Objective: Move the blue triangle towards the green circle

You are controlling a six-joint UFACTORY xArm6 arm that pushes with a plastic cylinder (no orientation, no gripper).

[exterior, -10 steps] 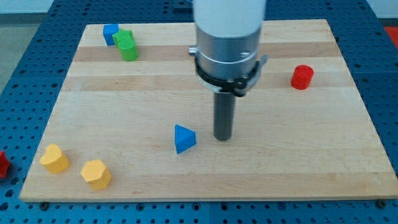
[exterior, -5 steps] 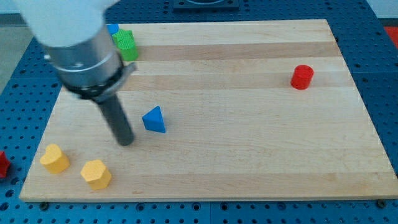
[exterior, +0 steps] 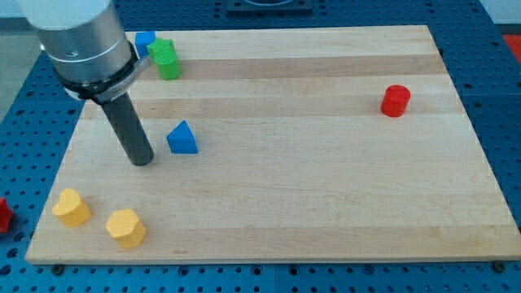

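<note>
Two yellow blocks (exterior: 72, 207) (exterior: 125, 227) sit at the view's bottom left of the wooden worktop (exterior: 326, 203). My tip (exterior: 142, 161) rests just left of the blue triangle (exterior: 181, 138), a narrow gap between them (the arm carries no gripper, only a rod). Above, at the view's top, the green circle (exterior: 167, 59) touches a green star. A red cylinder (exterior: 396, 100) stands far right.

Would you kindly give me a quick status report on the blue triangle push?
My tip on the board, left of the blue triangle, apart from it. Green circle toward the view's top, near a blue block. A green star between them.
</note>
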